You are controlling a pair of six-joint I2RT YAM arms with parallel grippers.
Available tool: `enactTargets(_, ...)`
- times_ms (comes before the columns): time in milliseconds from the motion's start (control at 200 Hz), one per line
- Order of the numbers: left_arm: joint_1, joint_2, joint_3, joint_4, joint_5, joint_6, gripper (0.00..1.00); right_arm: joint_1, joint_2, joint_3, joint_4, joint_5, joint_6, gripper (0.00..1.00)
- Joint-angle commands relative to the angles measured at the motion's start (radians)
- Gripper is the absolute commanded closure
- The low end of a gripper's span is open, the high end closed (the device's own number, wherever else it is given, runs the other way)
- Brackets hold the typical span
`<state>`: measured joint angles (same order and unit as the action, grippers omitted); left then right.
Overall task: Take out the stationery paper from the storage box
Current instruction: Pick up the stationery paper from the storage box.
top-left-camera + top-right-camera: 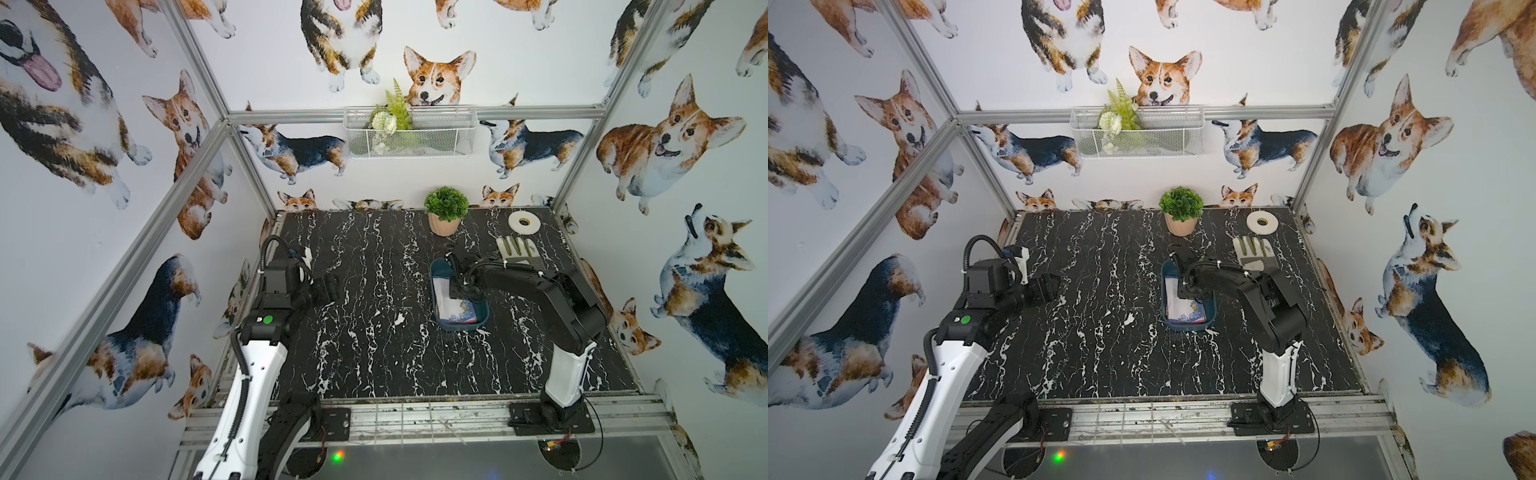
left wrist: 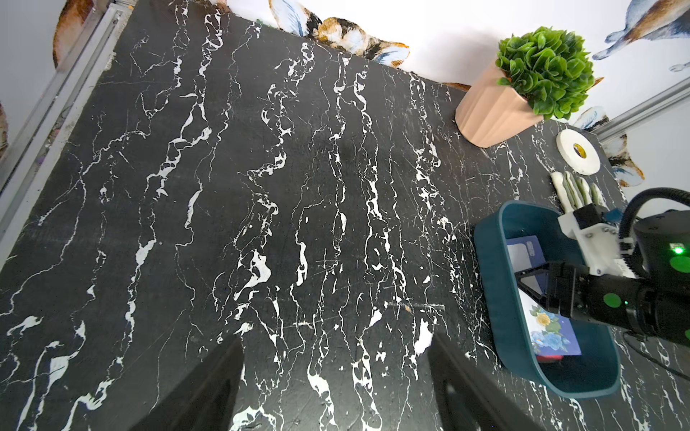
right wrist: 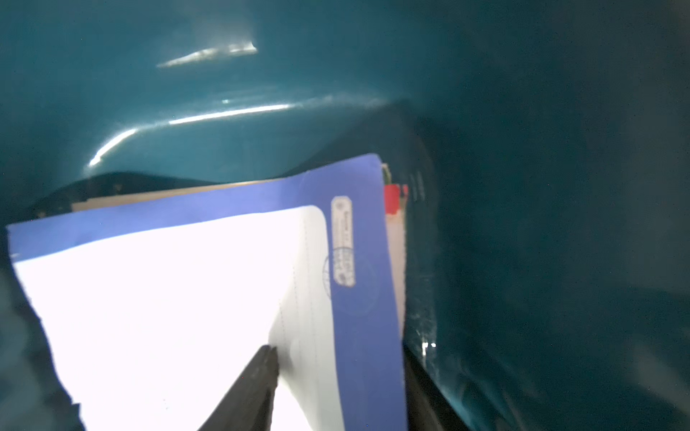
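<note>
The storage box [image 1: 457, 328] [image 1: 1187, 328] is a dark teal tub on the right half of the black marble table. In it lies the stationery paper [image 1: 453, 311] [image 2: 549, 328], a white sheet with a blue floral border on top and tan and red edges beneath. My right gripper [image 1: 455, 291] [image 3: 339, 354] reaches down into the box. One finger [image 3: 257, 377] rests on the white sheet [image 3: 168, 298]; the other is beside its blue edge, next to the box wall [image 3: 224, 141]. The jaws stand apart. My left gripper [image 1: 332, 286] [image 2: 336, 337] hovers open and empty over the left of the table.
A potted plant [image 1: 445, 210] and a white tape roll [image 1: 524, 222] stand at the back of the table. A white-and-grey glove [image 1: 517, 249] lies just behind the right arm. A white wire basket [image 1: 409, 133] hangs on the back wall.
</note>
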<state>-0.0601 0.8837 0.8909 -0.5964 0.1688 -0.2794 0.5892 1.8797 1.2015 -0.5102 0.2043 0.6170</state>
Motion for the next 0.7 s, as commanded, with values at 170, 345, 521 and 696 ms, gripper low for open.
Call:
enactTargets(170, -0.001, -0.004, 0.002, -0.002, -0.005, 0.006, 0.19, 0.001, -0.079, 0.017, -0.078, 0.082, 0.018, 0.53)
enactTargets(345, -0.001, -0.009, -0.001, -0.003, -0.005, 0.005, 0.19, 0.001, -0.098, 0.022, -0.092, 0.083, 0.01, 0.6)
enactTargets(521, -0.001, -0.012, -0.002, -0.005, -0.008, 0.003, 0.19, 0.001, -0.101, 0.018, -0.104, 0.078, 0.01, 0.76)
enactTargets(696, -0.001, -0.011, -0.003, -0.003, -0.001, 0.0, 0.19, 0.003, -0.161, 0.014, -0.119, 0.072, 0.011, 1.0)
